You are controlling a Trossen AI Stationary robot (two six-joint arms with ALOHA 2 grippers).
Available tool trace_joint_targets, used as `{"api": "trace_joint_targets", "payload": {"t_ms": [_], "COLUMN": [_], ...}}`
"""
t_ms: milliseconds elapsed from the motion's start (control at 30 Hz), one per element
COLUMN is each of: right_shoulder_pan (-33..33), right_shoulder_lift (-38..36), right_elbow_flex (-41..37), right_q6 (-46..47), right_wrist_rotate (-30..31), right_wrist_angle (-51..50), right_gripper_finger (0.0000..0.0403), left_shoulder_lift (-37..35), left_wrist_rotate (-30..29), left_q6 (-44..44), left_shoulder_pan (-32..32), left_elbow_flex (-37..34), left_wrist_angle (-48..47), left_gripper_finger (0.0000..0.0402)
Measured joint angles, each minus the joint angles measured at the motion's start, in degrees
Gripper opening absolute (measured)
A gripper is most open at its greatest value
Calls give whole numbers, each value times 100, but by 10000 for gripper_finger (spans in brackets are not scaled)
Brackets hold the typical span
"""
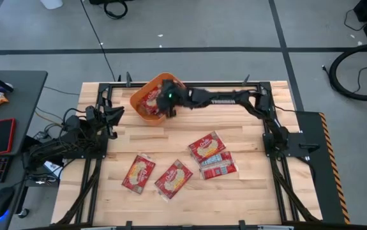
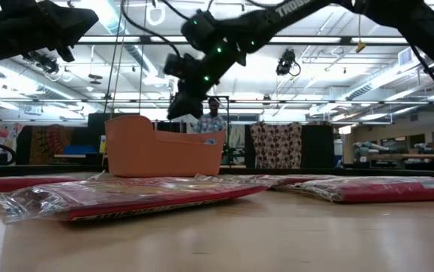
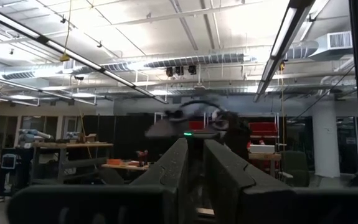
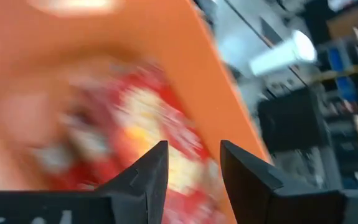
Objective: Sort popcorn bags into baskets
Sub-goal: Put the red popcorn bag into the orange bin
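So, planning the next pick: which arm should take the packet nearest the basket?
Probably the right. Its pincer hangs open and empty over the orange basket, near that popcorn bag; the left pincer waits at the table's left edge.

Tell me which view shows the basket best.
The high view: the orange basket shows whole, rim and contents, with the right end effector over it. The low view gives only its side; the right wrist view a blurred inside; the left wrist view nothing.

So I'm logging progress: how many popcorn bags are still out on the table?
4 on the table: one front-left, one beside it, and two overlapping at centre-right. At least one more lies in the orange basket, under the right gripper; others may be hidden.
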Motion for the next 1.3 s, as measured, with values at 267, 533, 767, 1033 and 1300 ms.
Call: {"api": "trace_joint_targets", "payload": {"t_ms": [267, 533, 767, 1033, 1300], "right_shoulder_pan": [990, 1741, 2229, 2676, 2932], "right_shoulder_lift": [-52, 273, 782, 1401, 1909], "right_elbow_flex": [-4, -5, 52, 918, 1984], "right_q6": [577, 1601, 2481, 3010, 3554], "right_wrist_rotate": [-406, -1149, -1133, -1092, -896], "right_wrist_angle": [-305, -266, -291, -406, -1245], "right_gripper_finger": [151, 151, 151, 151, 151], "left_shoulder_lift": [-4, 2, 0, 0, 0], "left_wrist_rotate": [625, 1770, 1823, 1864, 1663], "left_q6": [100, -228, -1080, -1502, -1403], "left_shoulder_pan": [0, -2, -7, -48, -469], "left_elbow_flex": [37, 476, 474, 474, 474], "left_wrist_angle": [-552, -1744, -1919, -2171, -2146], "left_gripper_finger": [57, 57, 57, 57, 57]}}
